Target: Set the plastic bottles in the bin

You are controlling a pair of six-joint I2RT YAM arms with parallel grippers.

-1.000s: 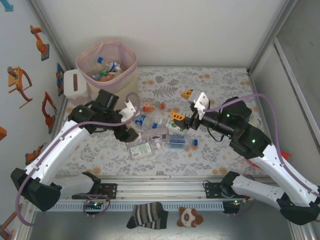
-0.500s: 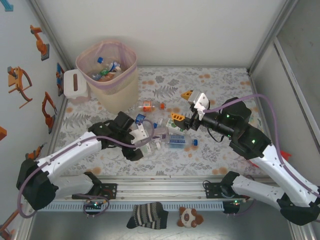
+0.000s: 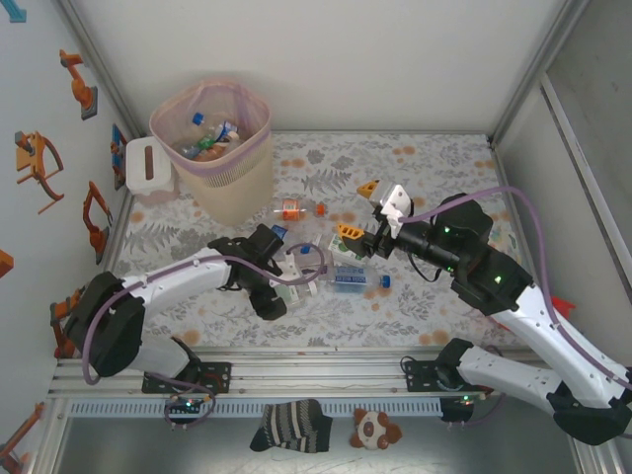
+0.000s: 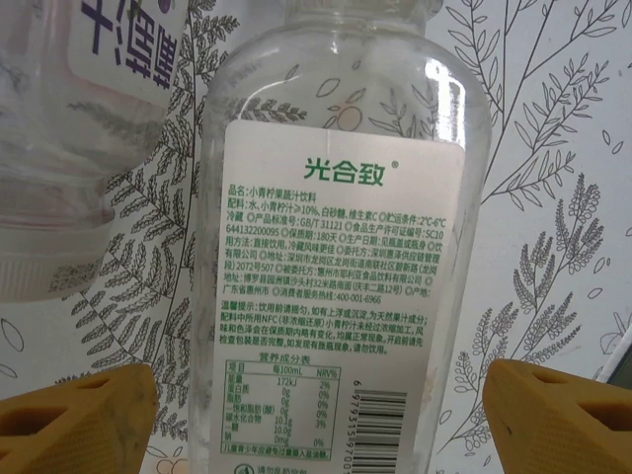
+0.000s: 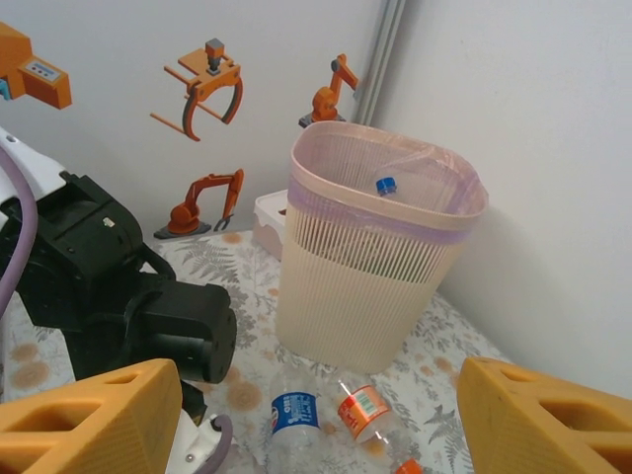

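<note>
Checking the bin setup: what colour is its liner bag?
Translucent pink liner bag, clearest in the right wrist view.

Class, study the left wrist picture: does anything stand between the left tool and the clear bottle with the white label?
Nothing visible does. The clear plastic bottle with the white label lies straight ahead of the open left tool; another clear bottle lies beside it, not between.

Top external: high above and behind the arm bases, looking down over the whole worktop (image 3: 434,163) toward the far wall.
Left wrist: very near, facing down onto a clear bottle (image 4: 336,197) lying on the worktop.
Right wrist: raised, looking leftward across at the bin (image 5: 365,286), well apart from it.
Shared: top and right wrist both take in the bin and two bottles (image 5: 294,413) at its foot.
</note>
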